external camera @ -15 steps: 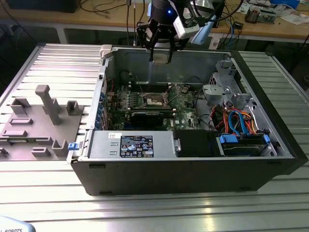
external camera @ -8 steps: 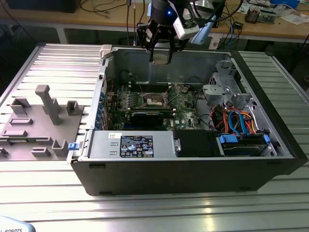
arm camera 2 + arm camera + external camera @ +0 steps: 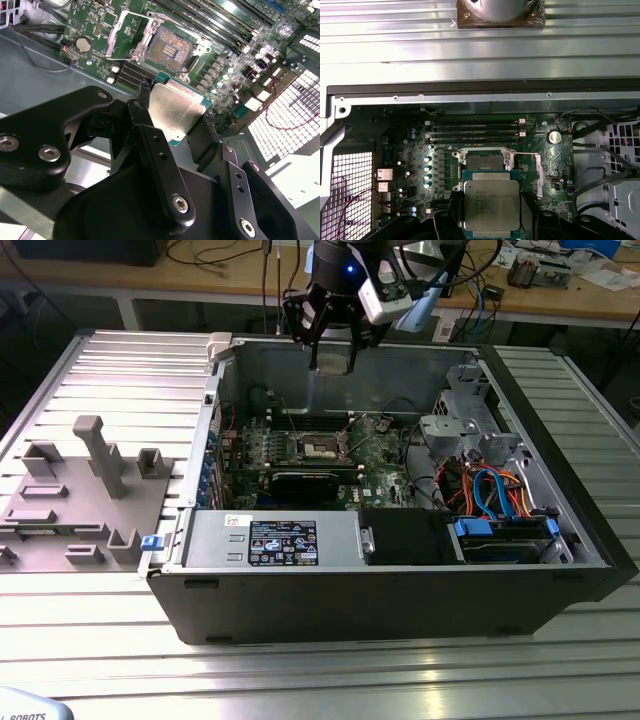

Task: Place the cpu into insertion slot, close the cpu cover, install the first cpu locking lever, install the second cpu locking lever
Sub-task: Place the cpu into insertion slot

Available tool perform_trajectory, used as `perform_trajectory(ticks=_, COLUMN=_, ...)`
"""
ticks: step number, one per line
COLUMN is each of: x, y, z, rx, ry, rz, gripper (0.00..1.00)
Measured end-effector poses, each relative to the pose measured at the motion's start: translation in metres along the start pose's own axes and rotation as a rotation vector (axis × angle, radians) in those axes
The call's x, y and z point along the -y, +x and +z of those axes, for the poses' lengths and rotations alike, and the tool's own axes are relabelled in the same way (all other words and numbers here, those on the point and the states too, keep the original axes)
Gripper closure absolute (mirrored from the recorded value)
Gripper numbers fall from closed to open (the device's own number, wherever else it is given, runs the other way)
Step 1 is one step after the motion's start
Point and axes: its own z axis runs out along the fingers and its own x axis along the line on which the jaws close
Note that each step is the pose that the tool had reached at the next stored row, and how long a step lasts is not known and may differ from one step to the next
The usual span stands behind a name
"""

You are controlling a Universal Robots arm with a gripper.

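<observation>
While our tool (image 3: 177,106) grips the cpu (image 3: 491,202), we hover at twelve o'clock of the open insertion slot (image 3: 322,447) in the exterior view

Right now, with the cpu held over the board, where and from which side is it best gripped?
By two opposite thin edges, coming from the side of its metal top. The cpu is a flat, thin square, so only its edges offer purchase, and its underside probably has to stay free to meet the socket. The gripper holds it that way, with fingers flanking it.
</observation>
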Motion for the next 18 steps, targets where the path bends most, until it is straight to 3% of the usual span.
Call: perform_trajectory(ticks=18, x=0.0004, y=0.0, z=0.0043, rx=0.0, ry=-0.0001, rz=0.0, gripper=0.45)
